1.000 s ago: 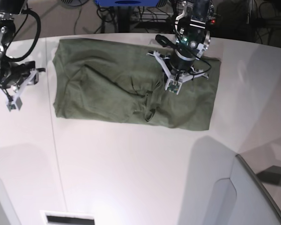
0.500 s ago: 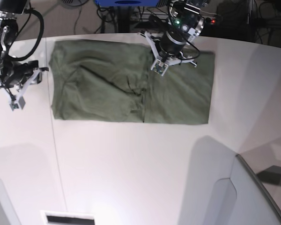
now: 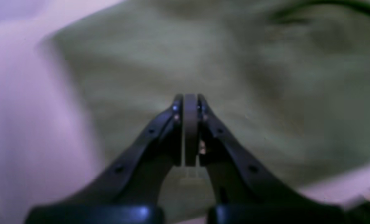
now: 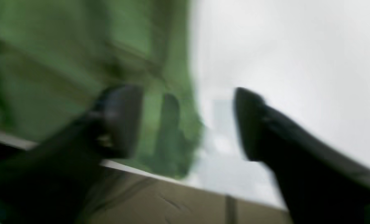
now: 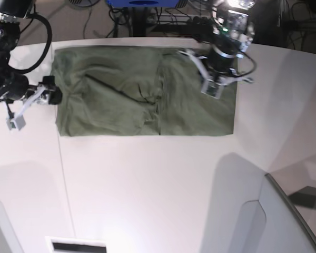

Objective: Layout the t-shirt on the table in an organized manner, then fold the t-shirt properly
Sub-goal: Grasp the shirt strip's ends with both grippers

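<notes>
- Lying flat on the white table (image 5: pixel 147 190), the t-shirt (image 5: pixel 121 100) forms a long olive rectangle along the far side. Its far edge sits close to the table's curved rim, and bare tabletop lies in front of it.
- Its outline is already fairly square, which suggests the laying-out stage is mostly done. Folding proper looks not yet finished, judging by the creases bunched around a ridge near the middle (image 5: pixel 159 105).
- The left gripper (image 3: pixel 190 102) hangs over the end of the shirt on the base view's right, with its jaws pressed together. The wrist view shows green cloth beneath the tips and none visibly pinched between them (motion blur makes a thin fold hard to rule out).
- A closed tip low over the fabric would suit pressing or sweeping that end smooth rather than lifting it.
- The right gripper (image 4: pixel 185 96) is at the opposite short edge with its jaws spread wide. In its wrist view one finger shows against green cloth and the other against white table.
- That straddle probably lines it up to close on the hem from the side (the view is too smeared to tell whether either finger touches the cloth).
- With one arm at each short end, the pair are well placed to tension the shirt lengthwise or carry one end over the other.
- The main risk is dragging the whole shirt across the smooth tabletop instead of pinching only the edge.
</notes>
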Controlling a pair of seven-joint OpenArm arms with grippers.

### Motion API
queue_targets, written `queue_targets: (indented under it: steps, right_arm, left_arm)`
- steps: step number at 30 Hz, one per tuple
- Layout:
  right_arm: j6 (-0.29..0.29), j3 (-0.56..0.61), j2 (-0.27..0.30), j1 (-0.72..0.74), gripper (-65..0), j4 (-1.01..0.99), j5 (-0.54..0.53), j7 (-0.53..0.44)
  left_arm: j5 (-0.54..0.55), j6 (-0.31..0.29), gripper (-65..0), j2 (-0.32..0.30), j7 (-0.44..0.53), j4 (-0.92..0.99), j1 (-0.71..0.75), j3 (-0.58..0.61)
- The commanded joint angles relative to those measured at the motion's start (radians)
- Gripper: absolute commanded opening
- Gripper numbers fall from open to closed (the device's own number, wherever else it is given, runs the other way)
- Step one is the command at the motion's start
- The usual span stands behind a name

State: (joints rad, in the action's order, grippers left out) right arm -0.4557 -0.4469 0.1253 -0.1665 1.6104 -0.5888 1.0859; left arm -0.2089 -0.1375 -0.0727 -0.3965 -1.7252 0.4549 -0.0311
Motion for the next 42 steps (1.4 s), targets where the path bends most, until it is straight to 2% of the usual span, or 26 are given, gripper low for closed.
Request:
queue_targets:
  steps: [1,2,4,6,7,9,11,16,19,21,22,25,27,31,36,38,42]
  right_arm:
    - [-0.004,-0.008,0.02,0.006,-4.8,-0.003,-0.05,-0.014]
    - [-0.004,-0.008,0.021,0.008,-2.0,-0.023,-0.09,-0.014]
    - [-0.004,-0.003,0.035,0.017,-1.7,-0.065,-0.13,-0.017]
    - [-0.007,0.0,0.044,0.051,-1.5,-0.135,-0.148,-0.046]
    - [-0.022,0.0,0.047,0.066,-1.4,-0.18,-0.152,-0.066]
    - [-0.088,0.0,0.067,0.087,-1.5,-0.255,-0.15,-0.085]
    - [-0.153,-0.003,0.075,0.106,-1.7,-0.321,-0.144,-0.092]
    - [-0.173,0.004,0.078,0.104,-1.7,-0.407,-0.133,-0.137]
    - [-0.179,0.052,0.095,0.104,-1.7,-0.44,-0.069,-0.158]
    - [-0.22,0.092,0.106,0.104,-1.7,-0.462,-0.069,-0.171]
    - [-0.242,0.104,0.106,0.104,-1.7,-0.463,-0.07,-0.168]
    - [-0.242,0.11,0.09,0.089,-1.8,-0.448,-0.07,-0.131]
    - [-0.242,0.112,0.049,0.072,-1.8,-0.413,-0.07,-0.122]
    - [-0.242,0.113,0.014,0.054,-1.8,-0.37,-0.07,-0.117]
    - [-0.242,0.115,0.004,0.054,-1.8,-0.371,-0.07,-0.117]
    - [-0.242,0.148,0.004,0.055,-1.8,-0.371,-0.07,-0.126]
    - [-0.242,0.184,0.003,0.075,-3.3,-0.373,-0.07,-0.128]
  left_arm:
    - [0.032,0.0,-65.0,-0.005,0.017,-0.02,0.011,-0.049]
    - [0.084,0.0,-65.0,-0.011,0.02,-0.017,0.014,-0.105]
    - [0.223,-0.023,-65.0,-0.043,0.02,-0.006,0.025,-0.223]
    - [0.406,-0.106,-65.0,-0.091,0.02,0.017,0.041,-0.329]
    - [0.493,-0.147,-65.0,-0.115,0.02,0.035,0.051,-0.376]
    - [0.615,-0.198,-65.0,-0.152,0.02,0.075,0.064,-0.45]
    - [0.662,-0.227,-65.0,-0.172,0.021,0.124,0.068,-0.513]
    - [0.61,-0.285,-65.0,-0.18,0.024,0.232,0.031,-0.591]
    - [0.555,-0.311,-65.0,-0.194,0.024,0.29,-0.008,-0.588]
    - [0.533,-0.342,-65.0,-0.194,0.024,0.321,-0.043,-0.585]
    - [0.527,-0.359,-65.0,-0.194,0.024,0.337,-0.061,-0.585]
    - [0.524,-0.393,-65.0,-0.19,0.024,0.386,-0.118,-0.582]
    - [0.524,-0.4,-65.0,-0.187,0.024,0.423,-0.163,-0.582]
    - [0.524,-0.402,-65.0,-0.187,0.024,0.499,-0.238,-0.519]
    - [0.526,-0.4,-65.0,-0.184,0.024,0.552,-0.29,-0.387]
    - [0.526,-0.396,-65.0,-0.178,0.026,0.569,-0.304,-0.344]
    - [0.526,-0.396,-65.0,-0.161,0.026,0.606,-0.33,-0.315]
